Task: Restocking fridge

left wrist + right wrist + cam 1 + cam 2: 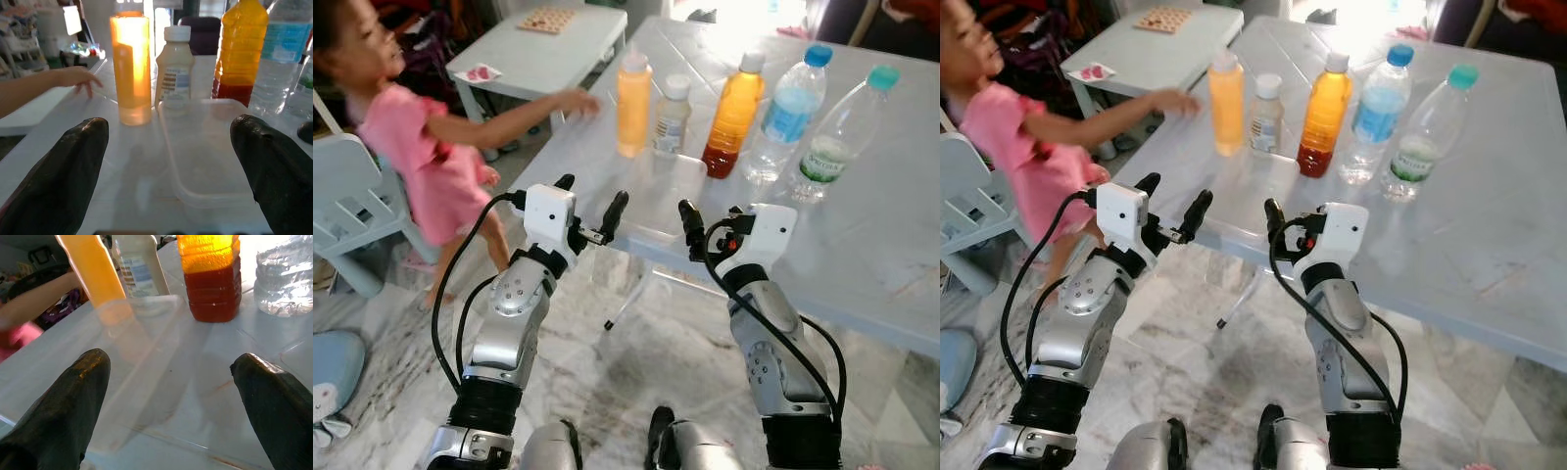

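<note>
I hold the left gripper (590, 208) and right gripper (710, 225) spread wide, empty, flanking the clear tray (664, 192); five bottles (633, 91) stand just behind it. I'd close in level, avoiding the person's hand (576, 101).

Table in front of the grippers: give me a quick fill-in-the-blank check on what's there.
1. The number of bottles standing on the table is ____.
2. The clear container near the table edge holds ____.
3. Both the left gripper and the right gripper have their fingers ____.
4. A person's hand rests on the ____.

Missing words: five; nothing; open; table
</note>
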`<state>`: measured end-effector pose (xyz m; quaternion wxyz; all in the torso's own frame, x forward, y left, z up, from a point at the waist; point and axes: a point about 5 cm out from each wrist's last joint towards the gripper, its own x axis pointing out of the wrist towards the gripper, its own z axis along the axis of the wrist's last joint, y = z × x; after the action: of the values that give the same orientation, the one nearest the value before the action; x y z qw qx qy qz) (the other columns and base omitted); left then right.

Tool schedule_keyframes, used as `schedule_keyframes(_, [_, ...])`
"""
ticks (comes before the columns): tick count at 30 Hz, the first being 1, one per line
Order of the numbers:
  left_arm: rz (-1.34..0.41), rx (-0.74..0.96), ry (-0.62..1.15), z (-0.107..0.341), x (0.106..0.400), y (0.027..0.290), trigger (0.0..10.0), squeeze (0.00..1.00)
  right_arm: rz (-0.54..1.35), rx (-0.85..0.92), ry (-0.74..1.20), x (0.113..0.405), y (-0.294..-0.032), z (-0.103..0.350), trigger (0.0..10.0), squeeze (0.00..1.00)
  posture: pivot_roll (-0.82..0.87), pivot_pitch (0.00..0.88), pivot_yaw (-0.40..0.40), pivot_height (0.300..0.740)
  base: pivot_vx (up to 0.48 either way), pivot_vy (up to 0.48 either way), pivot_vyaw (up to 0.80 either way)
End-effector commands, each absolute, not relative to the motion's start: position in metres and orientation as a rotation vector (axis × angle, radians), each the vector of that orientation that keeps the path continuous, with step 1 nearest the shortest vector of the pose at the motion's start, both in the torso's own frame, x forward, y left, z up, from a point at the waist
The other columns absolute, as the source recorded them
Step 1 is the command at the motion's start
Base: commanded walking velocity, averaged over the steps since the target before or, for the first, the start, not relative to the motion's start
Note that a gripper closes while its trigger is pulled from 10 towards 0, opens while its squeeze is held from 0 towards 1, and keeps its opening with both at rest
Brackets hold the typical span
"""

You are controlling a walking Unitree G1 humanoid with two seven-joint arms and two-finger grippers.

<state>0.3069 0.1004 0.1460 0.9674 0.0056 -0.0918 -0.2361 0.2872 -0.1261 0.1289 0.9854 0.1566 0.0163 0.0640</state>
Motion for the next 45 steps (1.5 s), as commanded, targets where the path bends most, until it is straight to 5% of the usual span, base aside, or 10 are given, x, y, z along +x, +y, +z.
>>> schedule_keyframes(1, [-0.486, 0.023, -0.188, 0.146, 0.306, 0.101, 10.0, 0.0, 0.133, 0.344, 0.044, 0.289, -0.124, 0.13, 10.0, 0.0, 0.06, 0.122, 0.008, 0.74, 0.0, 0.0, 0.0])
schedule_keyframes(37, [-0.494, 0.027, -0.199, 0.148, 0.307, 0.098, 10.0, 0.0, 0.245, 0.567, 0.094, 0.298, -0.102, 0.135, 10.0, 0.0, 0.07, 0.121, 0.007, 0.74, 0.0, 0.0, 0.0])
schedule_keyframes(38, [-0.494, 0.027, -0.199, 0.148, 0.307, 0.098, 10.0, 0.0, 0.243, 0.58, 0.098, 0.301, -0.102, 0.136, 2.5, 0.0, 0.07, 0.121, 0.007, 0.74, 0.0, 0.0, 0.0])
schedule_keyframes(39, [-0.494, 0.027, -0.199, 0.148, 0.307, 0.098, 10.0, 0.0, 0.242, 0.583, 0.099, 0.301, -0.102, 0.136, 2.5, 0.0, 0.07, 0.122, 0.004, 0.74, 0.0, 0.0, 0.0])
schedule_keyframes(40, [-0.494, 0.027, -0.199, 0.148, 0.307, 0.098, 10.0, 0.0, 0.242, 0.584, 0.099, 0.302, -0.102, 0.136, 0.0, 0.0, 0.07, 0.122, 0.004, 0.74, 0.0, 0.0, 0.0])
schedule_keyframes(45, [-0.492, 0.027, -0.196, 0.147, 0.306, 0.098, 10.0, 0.0, 0.252, 0.603, 0.098, 0.306, -0.1, 0.138, 0.0, 0.0, 0.07, 0.122, 0.002, 0.74, 0.0, 0.0, 0.0])
